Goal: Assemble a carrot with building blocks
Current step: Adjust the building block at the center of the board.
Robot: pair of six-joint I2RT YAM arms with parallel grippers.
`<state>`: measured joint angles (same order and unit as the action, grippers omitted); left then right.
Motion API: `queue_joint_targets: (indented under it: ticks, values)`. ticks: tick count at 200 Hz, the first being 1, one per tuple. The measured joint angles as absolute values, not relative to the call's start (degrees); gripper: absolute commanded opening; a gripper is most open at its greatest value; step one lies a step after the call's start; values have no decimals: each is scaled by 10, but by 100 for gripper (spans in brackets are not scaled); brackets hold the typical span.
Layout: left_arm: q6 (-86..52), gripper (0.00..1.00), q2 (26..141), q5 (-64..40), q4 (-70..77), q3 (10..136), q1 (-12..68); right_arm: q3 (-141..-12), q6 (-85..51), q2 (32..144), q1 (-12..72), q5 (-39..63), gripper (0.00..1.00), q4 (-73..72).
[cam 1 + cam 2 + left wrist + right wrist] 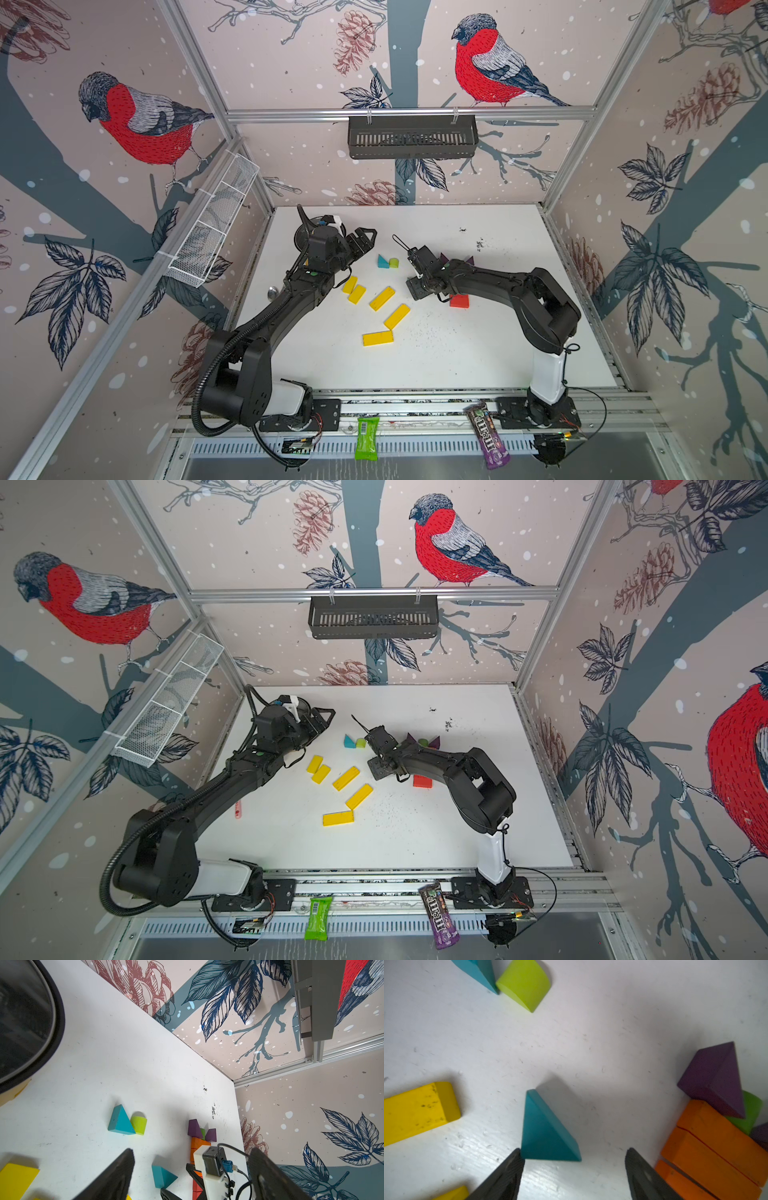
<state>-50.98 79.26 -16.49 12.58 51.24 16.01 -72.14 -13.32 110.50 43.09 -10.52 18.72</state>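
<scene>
Between yellow bar (pixel 415 1111) and orange stack (pixel 716 1147), teal triangle (pixel 546 1132), right fingers (pixel 639 1172) parted

A green foil snack packet (pixel 367 444) and a purple candy bag (pixel 487 436) are lying just beyond the white surface's (pixel 457 365) front edge.

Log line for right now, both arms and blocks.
left gripper open, empty | right gripper open, teal triangle just ahead, ungripped | orange bars joined, purple triangles and green block at one end | yellow bars loose

Yellow bars (pixel 382 298) scattered, orange bars (pixel 716 1147) abutting
</scene>
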Motion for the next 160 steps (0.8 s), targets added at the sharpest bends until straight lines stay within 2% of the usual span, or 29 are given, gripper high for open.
queue_joint_targets:
  ticks: [55, 160]
  values:
    - [-510, 87, 793, -166, 126, 512, 160, -701, -133, 1079, 411, -119, 73, 197]
    - [-510, 86, 793, -165, 126, 512, 163, -742, -120, 1079, 436, -89, 77, 206]
